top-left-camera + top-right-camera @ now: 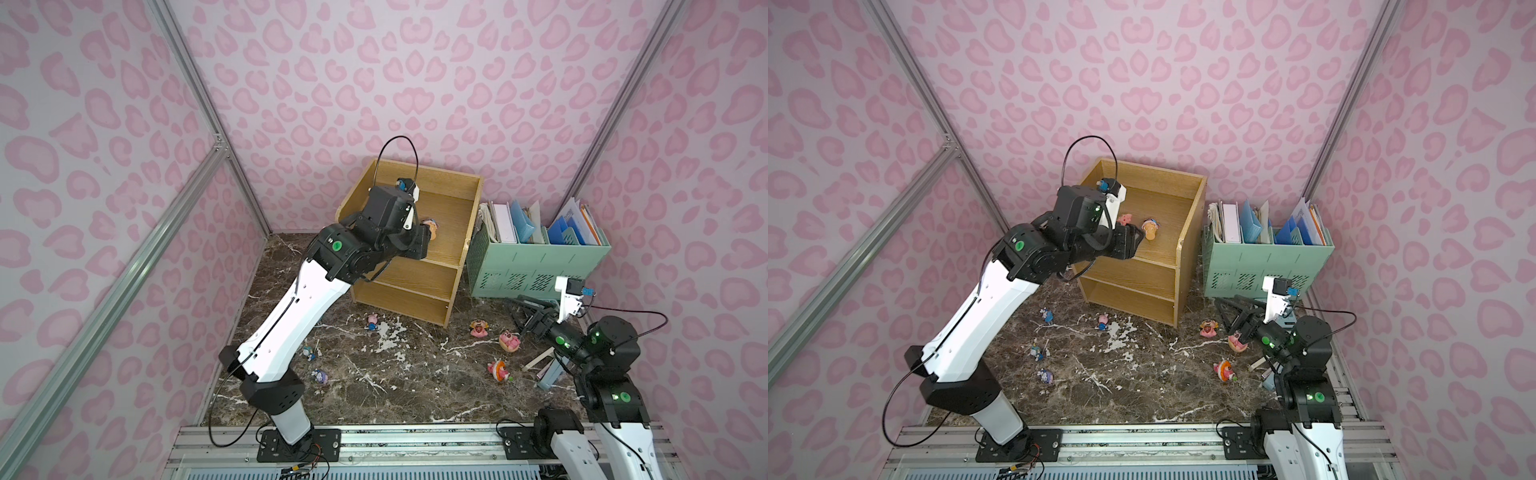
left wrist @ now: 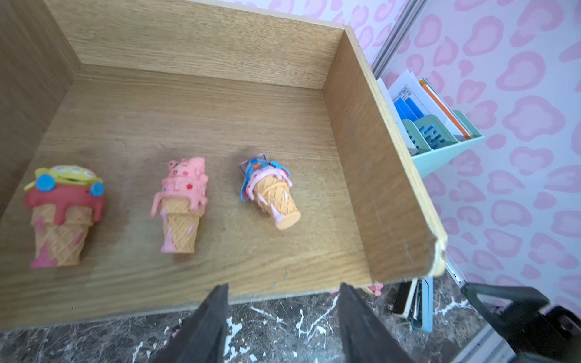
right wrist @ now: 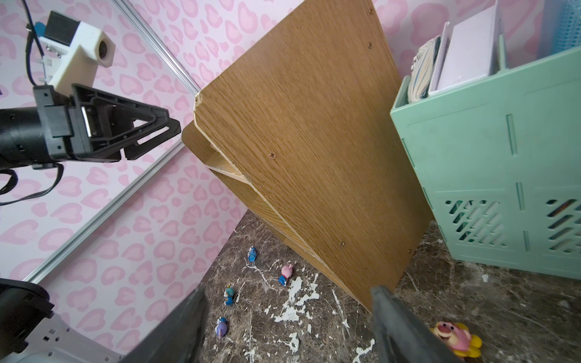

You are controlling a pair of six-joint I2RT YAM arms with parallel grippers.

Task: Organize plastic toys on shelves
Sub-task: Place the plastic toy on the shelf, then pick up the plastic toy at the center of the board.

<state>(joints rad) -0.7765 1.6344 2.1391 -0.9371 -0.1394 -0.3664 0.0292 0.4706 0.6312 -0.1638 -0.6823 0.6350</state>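
The light-oak shelves (image 1: 455, 216) (image 1: 1169, 208) stand at the back of the marble table. On the top tier (image 2: 220, 119) are three cone toys: a green-topped one (image 2: 64, 213), a pink one (image 2: 180, 201) and a blue-topped one (image 2: 270, 191) lying tipped over. My left gripper (image 2: 283, 287) (image 1: 1137, 240) hovers open at that tier's front edge, a little short of the tipped cone, holding nothing. My right gripper (image 3: 289, 292) (image 1: 525, 311) is open and empty, raised beside the shelves' side panel (image 3: 314, 125). Several small figurines (image 1: 372, 321) (image 1: 510, 340) lie scattered on the table.
A mint green file organizer (image 1: 536, 266) full of papers stands right of the shelves. Flat items (image 1: 548, 370) lie near the right arm's base. Pink patterned walls and aluminium rails (image 1: 124, 266) close in the table on three sides.
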